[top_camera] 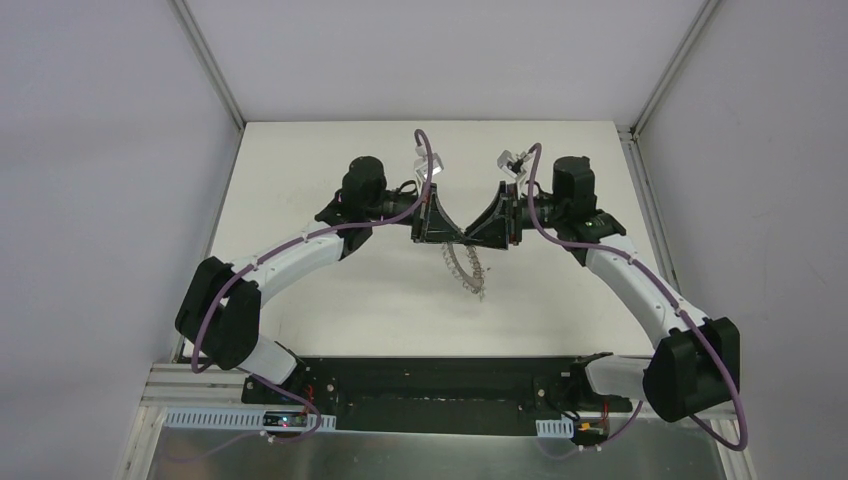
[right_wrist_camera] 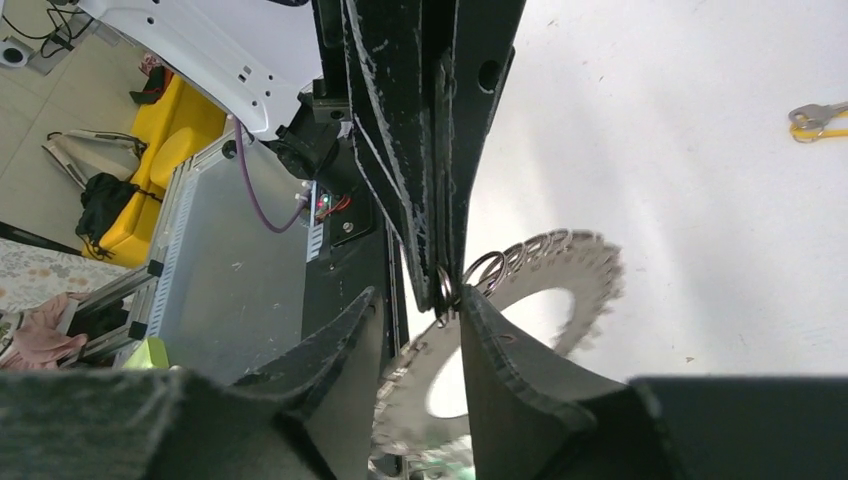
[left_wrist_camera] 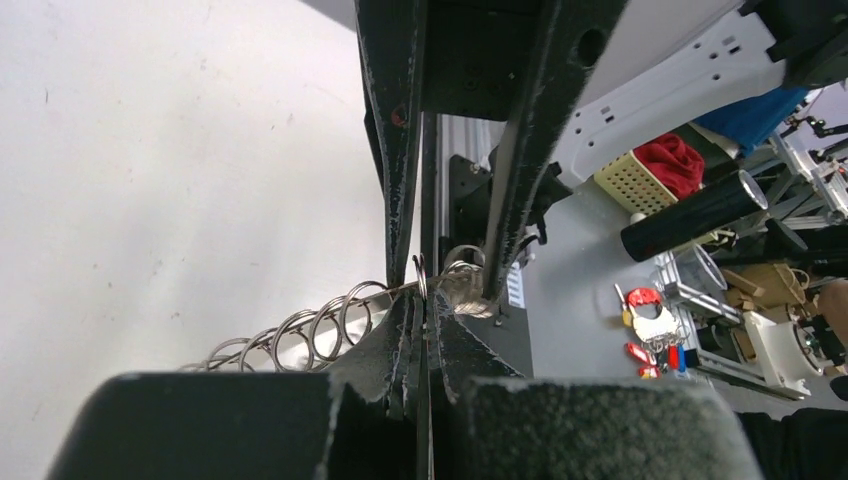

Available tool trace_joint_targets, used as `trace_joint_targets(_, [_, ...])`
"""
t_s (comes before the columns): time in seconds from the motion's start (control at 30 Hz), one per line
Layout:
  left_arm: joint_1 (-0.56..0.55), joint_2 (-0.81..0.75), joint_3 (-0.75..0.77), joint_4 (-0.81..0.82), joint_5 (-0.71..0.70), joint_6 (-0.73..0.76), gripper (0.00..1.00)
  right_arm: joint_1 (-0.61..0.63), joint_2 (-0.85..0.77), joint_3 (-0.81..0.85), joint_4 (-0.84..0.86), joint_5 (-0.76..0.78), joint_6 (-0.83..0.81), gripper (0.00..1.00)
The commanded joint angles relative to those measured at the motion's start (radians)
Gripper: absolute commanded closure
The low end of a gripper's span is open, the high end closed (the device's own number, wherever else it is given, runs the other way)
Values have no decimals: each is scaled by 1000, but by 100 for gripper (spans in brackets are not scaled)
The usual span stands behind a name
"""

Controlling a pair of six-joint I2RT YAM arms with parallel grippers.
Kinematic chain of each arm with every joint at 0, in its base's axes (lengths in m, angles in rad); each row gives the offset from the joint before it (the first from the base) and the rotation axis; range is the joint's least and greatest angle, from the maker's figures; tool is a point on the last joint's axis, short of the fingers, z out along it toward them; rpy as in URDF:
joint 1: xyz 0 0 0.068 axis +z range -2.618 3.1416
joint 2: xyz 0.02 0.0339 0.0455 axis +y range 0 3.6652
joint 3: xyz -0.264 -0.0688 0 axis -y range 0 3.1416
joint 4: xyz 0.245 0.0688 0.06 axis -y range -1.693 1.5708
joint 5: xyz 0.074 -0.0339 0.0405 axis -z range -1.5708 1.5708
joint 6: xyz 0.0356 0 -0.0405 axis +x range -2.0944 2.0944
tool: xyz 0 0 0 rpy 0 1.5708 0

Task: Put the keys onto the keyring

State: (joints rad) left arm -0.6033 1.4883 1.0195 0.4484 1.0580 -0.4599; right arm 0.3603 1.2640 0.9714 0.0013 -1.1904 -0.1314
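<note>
At mid-table, above the white table [top_camera: 290, 170], the two arms meet nose to nose. The keyring [top_camera: 467, 272] hangs at 6 o'clock from where their tips come together. The left gripper [left_wrist_camera: 425, 300] is pinched tight, closed on one of the wire loops [left_wrist_camera: 310, 330], which fan off toward 8 o'clock in its own view. The right gripper [right_wrist_camera: 420, 300] is narrowed to a slim gap with the ring's fringe running through it; I cannot tell whether it nips a loop or merely straddles it. No key shows in either grip. The yellow-headed key [right_wrist_camera: 815, 120] lies on the table at 2 o'clock in the right wrist view, well apart from the ring, and the green key shows at the ring's lower edge. My reading is that the ring is being steadied and one loop singled out, with the green key already on the ring. To do this well, the left clamp should carry the ring alone, gripping flat metal rather than springy wire, so the loops stand free and do not twist. The right side would then need to let go cleanly, without dragging the fringe, before going for the key. The loops are thin and crowded, so a key tip could snag a neighbour. Presenting one loop edge-on toward 3 o'clock, clear of the left fingers, should give the easiest entry. The key lies flat, so it will likely need a pinch at its head.
</note>
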Motion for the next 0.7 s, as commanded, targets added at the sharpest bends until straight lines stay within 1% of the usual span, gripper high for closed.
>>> trace_joint_targets(0.0, [7,-32,-1,276,40,-145,100,-8,-38,-2,53,-25,24,65])
trace_joint_targets(0.2, [13,-24,-11,297,39,-151,100,-21,-48,-11,72,-38,40,85])
trace_joint_targets(0.4, [14,-18,-22,292,45,-136,100,-29,-49,-14,85,-41,51,89])
trace_joint_targets(0.67, [14,-14,-15,234,53,-84,100,-30,-50,-20,96,-42,55,100])
